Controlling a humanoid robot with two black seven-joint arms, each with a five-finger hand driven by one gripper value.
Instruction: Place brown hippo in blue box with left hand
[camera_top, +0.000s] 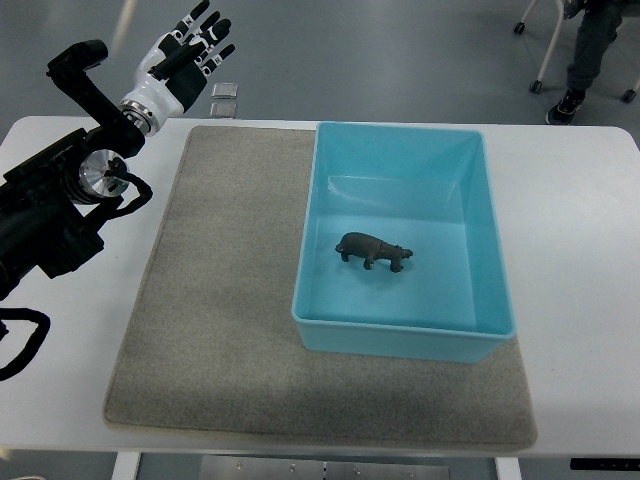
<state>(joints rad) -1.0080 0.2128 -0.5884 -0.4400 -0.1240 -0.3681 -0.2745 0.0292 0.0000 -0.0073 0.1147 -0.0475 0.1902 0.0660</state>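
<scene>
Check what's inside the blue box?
Only the brown hippo, standing on the floor of the blue box, clear of the walls. The near wall hides a thin strip of floor. Left hand is away, empty.

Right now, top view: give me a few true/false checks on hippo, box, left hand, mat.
1. The brown hippo stands inside the blue box. True.
2. The left hand is gripping the hippo. False: it is raised beyond the table's far left corner, fingers spread, holding nothing.
3. The box sits on the grey mat. True, on its right part.
4. The hippo lies on its side on the mat. False: it stands upright on the box floor.
5. The right hand is over the box. False: no right hand is in view.
</scene>
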